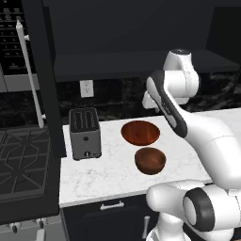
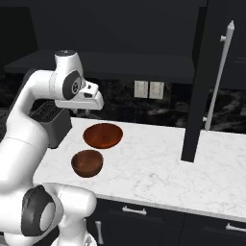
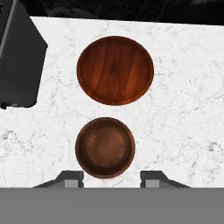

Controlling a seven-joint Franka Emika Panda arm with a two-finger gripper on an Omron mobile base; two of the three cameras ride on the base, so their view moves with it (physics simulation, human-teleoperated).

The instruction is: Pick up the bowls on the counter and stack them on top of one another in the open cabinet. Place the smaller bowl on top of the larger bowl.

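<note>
Left base view. The counter [image 1: 117,176] carries the large bowl [image 1: 140,132] and, nearer the robot, the small bowl [image 1: 150,160]; the two stand close together but apart. A toaster [image 1: 85,133] stands to their left, beside the open cabinet door [image 1: 44,75] with its long white handle [image 1: 29,75]. The cabinet shelf [image 1: 108,66] runs dark above the counter. The arm arches over the bowls, and its hand is largely hidden behind the forearm, so the fingers cannot be read here.

Right base view. The hand hangs above the large bowl [image 2: 103,135], well clear of it; the small bowl [image 2: 87,163] lies lower left, toward the counter [image 2: 153,158] edge. The gripper [image 2: 81,112] is white against the dark backsplash, its fingers too indistinct to judge. This view adds two wall outlets [image 2: 148,89] and the door [image 2: 197,81] seen edge-on, with the toaster [image 2: 50,120] mostly behind the arm.

Hand view. Looking straight down, the two fingertips [image 3: 72,178] stand apart, partly open, with nothing between them; the gripper [image 3: 112,179] holds nothing. The small bowl [image 3: 105,147] lies just beyond the tips, centred between them; the large bowl [image 3: 115,70] lies farther on. Both are upright and empty, and a toaster [image 3: 19,57] corner shows at left.
</note>
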